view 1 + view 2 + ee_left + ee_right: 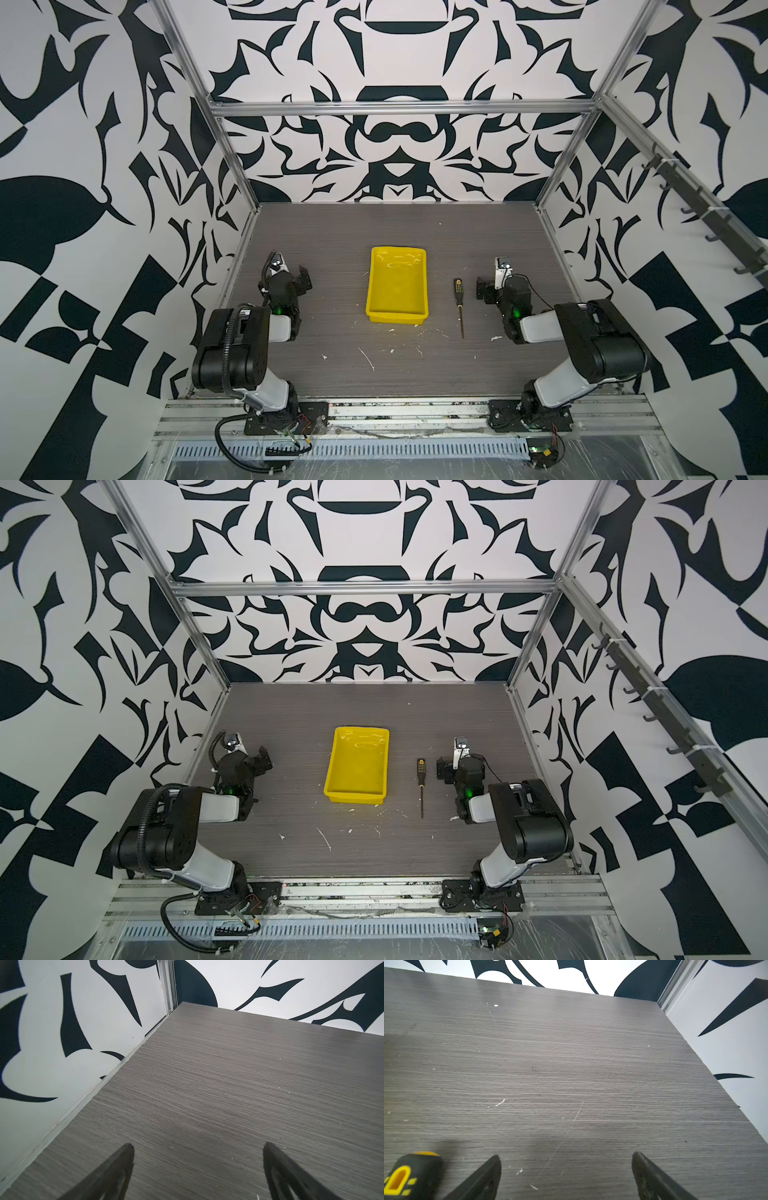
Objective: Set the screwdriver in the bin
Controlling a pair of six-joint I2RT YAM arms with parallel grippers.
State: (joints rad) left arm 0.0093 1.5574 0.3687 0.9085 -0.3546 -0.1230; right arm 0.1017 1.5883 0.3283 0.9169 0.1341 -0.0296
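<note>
Presently on the grey wood-grain table [332, 232]:

Item, the bin [397, 284] [357, 764]: shallow bright yellow tray with low walls and a glossy inside, standing mid-table in both top views, nothing in it.

Item, the screwdriver [459, 303] [421, 785]: lying flat on the table just to the right of the bin, apart from it and roughly parallel to its long side; black handle with yellow marks toward the back wall, thin dark shaft pointing to the front rail. Its handle end [406, 1176] shows beside the right gripper's fingers, outside them.

Item, left gripper [302, 279] [197, 1159]: jaws spread wide, grasping nothing, over bare table well left of the bin.

Item, right gripper [483, 291] [566, 1167]: jaws spread wide, grasping nothing, near the screwdriver's handle but not touching it.

Item, white flecks and scratches [365, 357]: scattered on the table in front of the bin
</note>
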